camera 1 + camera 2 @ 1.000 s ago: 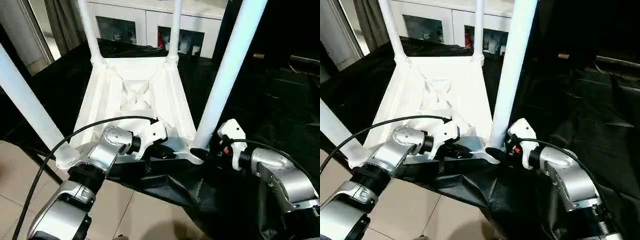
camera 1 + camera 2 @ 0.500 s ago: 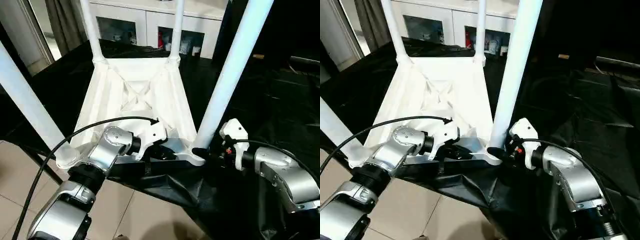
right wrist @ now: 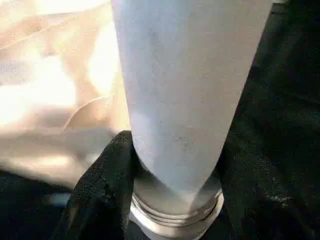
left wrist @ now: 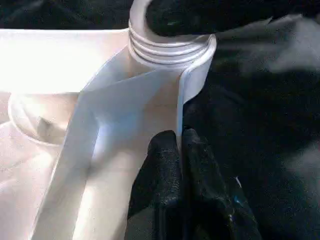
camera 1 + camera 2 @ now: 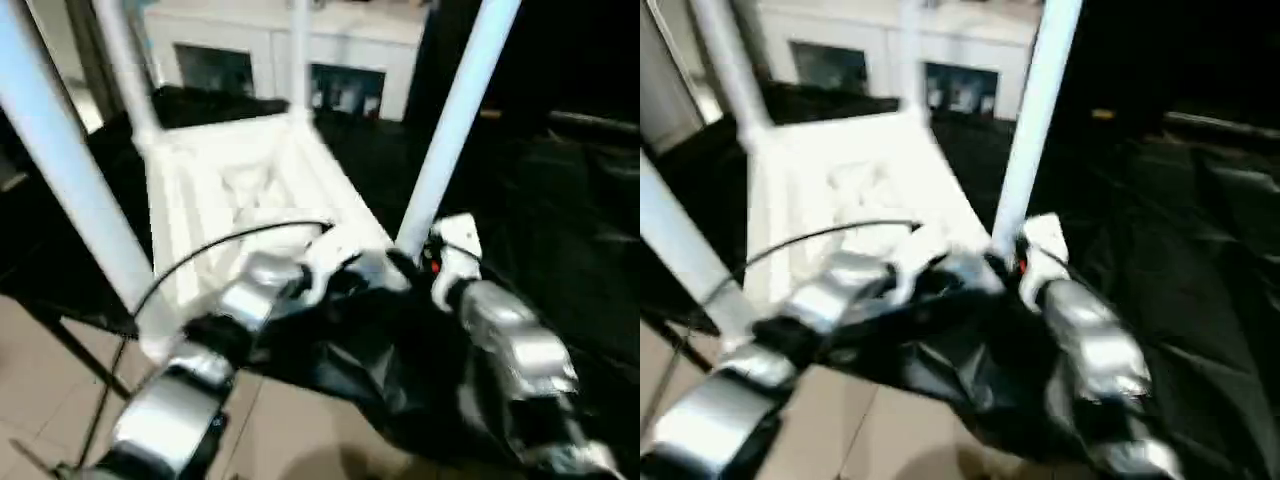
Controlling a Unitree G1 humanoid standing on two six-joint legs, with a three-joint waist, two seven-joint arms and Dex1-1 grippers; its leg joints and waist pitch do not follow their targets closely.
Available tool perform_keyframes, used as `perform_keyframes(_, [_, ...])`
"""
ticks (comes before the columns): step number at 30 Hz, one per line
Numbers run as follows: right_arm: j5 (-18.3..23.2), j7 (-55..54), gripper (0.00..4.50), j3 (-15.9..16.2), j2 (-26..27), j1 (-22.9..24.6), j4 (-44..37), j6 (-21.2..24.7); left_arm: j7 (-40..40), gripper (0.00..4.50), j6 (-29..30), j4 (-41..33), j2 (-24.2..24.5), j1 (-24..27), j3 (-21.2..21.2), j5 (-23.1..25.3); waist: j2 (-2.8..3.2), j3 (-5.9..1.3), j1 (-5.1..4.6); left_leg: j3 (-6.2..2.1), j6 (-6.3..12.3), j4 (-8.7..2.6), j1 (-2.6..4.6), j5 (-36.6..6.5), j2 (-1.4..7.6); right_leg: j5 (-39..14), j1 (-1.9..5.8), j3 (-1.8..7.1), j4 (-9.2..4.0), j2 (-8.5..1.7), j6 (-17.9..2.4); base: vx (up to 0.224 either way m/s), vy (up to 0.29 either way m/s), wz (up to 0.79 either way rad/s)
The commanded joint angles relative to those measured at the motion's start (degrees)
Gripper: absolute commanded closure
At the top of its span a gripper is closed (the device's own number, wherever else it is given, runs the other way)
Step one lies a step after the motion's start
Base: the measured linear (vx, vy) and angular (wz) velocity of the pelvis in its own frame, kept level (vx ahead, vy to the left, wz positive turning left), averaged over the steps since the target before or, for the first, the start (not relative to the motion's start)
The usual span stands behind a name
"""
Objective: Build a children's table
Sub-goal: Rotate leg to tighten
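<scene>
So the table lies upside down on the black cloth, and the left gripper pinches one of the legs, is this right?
Not quite: the left gripper pinches the thin rim of the tabletop beside a corner socket, as the left wrist view shows. The rest is right.

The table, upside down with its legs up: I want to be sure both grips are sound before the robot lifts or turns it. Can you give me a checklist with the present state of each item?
1. Left gripper shut on the tabletop rim: ok, both fingers pinch the thin wall beside a corner socket.
2. Right gripper around the near right leg at its base: ok, black fingers sit on either side of the tube.
3. That leg seated in its socket: ok as far as seen, it ends in the threaded collar.
4. All four legs standing up: ok.
5. Black cloth free of the rim: cannot tell.
</scene>
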Motion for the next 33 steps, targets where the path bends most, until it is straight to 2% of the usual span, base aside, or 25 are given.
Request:
perform_keyframes(1, [-0.15,-4.31,2.45,1.26,3.77,0.57,6.05,3.23,6.53,4.5,0.42,1.3,-1.84,-2.38,2.14,-0.29,-0.43,-2.97,-0.16,-0.7,1.51,-4.19,-0.17,-16.81,0.83,-33.24,2.32,1.5,-6.11,-2.95,-4.0,0.0,0.0,0.0])
perform_keyframes(4, [-2.31,-6.6,2.45,2.16,5.2,-0.96,7.51,2.39,7.45,4.5,-0.43,2.66,-2.79,-3.35,2.03,0.32,-0.51,-3.1,-0.33,-0.64,2.2,-4.26,-0.14,-16.49,0.86,-31.41,2.37,1.61,-6.1,-2.89,-4.16,0.0,0.0,0.0])
perform_keyframes(6, [-3.06,-6.46,2.45,2.63,5.7,-1.72,8.35,0.87,7.56,4.5,-1.12,3.53,-3.01,-3.91,2.0,0.43,-0.69,-3.14,-0.29,-0.63,2.58,-4.37,-0.35,-15.89,0.95,-29.71,2.56,1.74,-5.81,-2.9,-4.66,0.0,0.0,0.0])
perform_keyframes(9, [-1.74,-5.53,2.45,1.44,6.26,-1.79,7.81,-0.92,6.14,4.5,-2.09,3.71,-2.53,-3.72,1.54,0.54,-0.68,-3.13,-0.19,-0.55,3.11,-4.42,-0.38,-15.41,1.04,-28.2,2.59,1.95,-5.58,-3.04,-5.41,0.0,0.0,0.0])
perform_keyframes(10, [-1.47,-5.28,2.1,1.14,6.38,-1.84,7.81,-1.35,5.89,4.5,-2.16,3.74,-2.46,-3.68,1.42,0.56,-0.61,-3.11,-0.14,-0.51,3.25,-4.47,-0.33,-15.28,1.12,-27.54,2.55,2.01,-5.52,-3.0,-5.78,0.0,0.0,0.0])
perform_keyframes(12, [-1.25,-3.51,1.75,1.23,5.44,-1.5,6.55,-2.4,4.45,4.5,-2.71,3.16,-2.07,-3.25,1.32,0.18,-0.55,-3.06,-0.1,-0.44,3.46,-4.49,-0.32,-15.37,1.1,-27.2,2.57,2.04,-5.53,-3.01,-6.2,0.0,0.0,0.0])
perform_keyframes(15, [-0.63,0.07,1.57,1.41,2.89,-0.75,3.72,-2.5,1.39,4.5,-3.83,2.22,-1.46,-2.62,1.21,-0.65,-0.5,-3.07,0.12,-0.37,3.98,-4.51,-0.2,-15.08,1.19,-26.35,2.66,2.15,-5.5,-2.99,-6.44,0.0,0.0,0.0])
perform_keyframes(17, [0.46,4.18,1.43,1.19,0.13,-0.08,1.23,-1.46,-0.75,4.5,-5.24,1.88,-0.69,-2.34,1.03,-0.8,-0.63,-3.25,0.32,-0.36,4.39,-4.51,-0.42,-13.29,1.27,-23.46,3.06,2.24,-5.01,-2.95,-7.49,0.0,0.0,0.0])
perform_keyframes(18, [1.27,7.97,1.32,1.39,-2.41,0.61,-0.66,-0.64,-2.36,4.5,-5.92,1.62,-0.08,-2.14,1.01,-0.95,-0.62,-3.22,0.36,-0.24,4.67,-4.44,-0.4,-13.12,1.27,-22.98,2.95,2.33,-5.0,-2.94,-7.73,0.0,0.0,0.0])
perform_keyframes(20, [1.42,9.78,1.21,1.57,-3.8,1.02,-1.52,-0.38,-3.06,4.5,-6.34,1.55,0.24,-2.04,1.0,-0.97,-0.59,-3.38,0.76,-0.2,5.2,-4.29,-0.42,-11.87,1.39,-21.63,3.06,2.41,-4.7,-3.14,-8.52,0.0,0.0,0.0])
perform_keyframes(21, [1.83,14.13,1.21,2.1,-7.36,2.1,-3.59,0.55,-4.75,4.5,-7.12,1.23,1.08,-1.76,1.11,-1.23,-0.77,-3.41,0.88,-0.22,5.13,-4.3,-0.46,-11.27,1.42,-21.08,3.35,2.38,-4.65,-3.05,-8.52,0.0,0.0,0.0])
perform_keyframes(22, [1.99,16.19,0.91,2.36,-9.05,2.69,-4.6,1.04,-5.52,4.5,-7.38,1.01,1.48,-1.6,1.23,-1.38,-0.82,-3.51,1.23,-0.12,5.84,-4.14,-0.52,-9.92,1.54,-18.54,3.42,2.53,-4.23,-3.05,-9.14,0.0,0.0,0.0])
perform_keyframes(24, [2.02,18.44,0.84,3.04,-10.99,3.42,-5.89,1.69,-6.78,4.5,-7.83,0.6,1.98,-1.34,1.32,-1.65,-0.76,-3.46,1.44,-0.07,6.05,-4.1,-0.59,-9.59,1.54,-18.17,3.44,2.52,-4.16,-3.09,-9.58,0.0,0.0,0.0])
perform_keyframes(25, [2.5,22.59,0.81,4.53,-14.04,4.82,-8.47,3.0,-9.08,4.5,-8.39,-0.36,2.75,-0.81,1.43,-2.27,-0.82,-3.48,1.48,-0.09,6.09,-4.1,-0.7,-9.41,1.53,-17.95,3.55,2.51,-4.07,-3.1,-9.89,0.0,0.0,0.0])
perform_keyframes(26, [2.21,23.57,0.73,4.96,-15.12,5.34,-9.28,2.8,-10.9,4.5,-9.06,-1.12,3.17,-0.37,1.35,-2.71,-1.12,-3.56,1.61,-0.03,6.35,-4.03,-0.58,-8.98,1.7,-16.96,3.5,2.61,-3.97,-3.2,-10.23,0.0,0.0,0.0])
perform_keyframes(27, [1.98,23.93,0.73,5.13,-15.64,5.62,-9.69,2.54,-12.03,4.5,-9.5,-1.62,3.41,-0.08,1.29,-2.98,-0.96,-3.47,1.66,-0.14,6.37,-4.09,-0.62,-8.88,1.79,-16.88,3.5,2.6,-3.85,-3.3,-10.54,0.0,0.0,0.0])
perform_keyframes(28, [2.3,24.8,0.73,5.14,-16.12,5.91,-10.05,2.16,-14.53,4.5,-9.52,-3.08,3.85,0.68,1.08,-3.7,-1.2,-3.47,1.55,-0.05,6.39,-4.05,-0.76,-8.94,1.65,-17.49,3.5,2.56,-3.87,-3.24,-10.52,0.0,0.0,0.0])
perform_keyframes(31, [3.33,26.28,0.73,5.03,-16.61,6.4,-10.2,1.87,-19.5,4.5,-8.47,-7.04,5.1,2.78,0.12,-4.79,-1.12,-3.36,1.69,0.02,6.09,-4.15,-0.53,-9.15,1.91,-18.84,3.13,2.7,-3.91,-3.4,-10.98,0.0,0.0,0.0])
perform_keyframes(33, [3.52,26.37,0.73,5.0,-16.49,6.38,-10.12,1.88,-19.73,4.5,-8.28,-7.47,5.23,3.05,0.07,-4.87,-0.91,-3.37,1.93,0.11,5.87,-4.14,-0.15,-9.58,2.0,-19.11,2.82,2.73,-4.03,-3.34,-11.1,0.0,0.0,0.0])
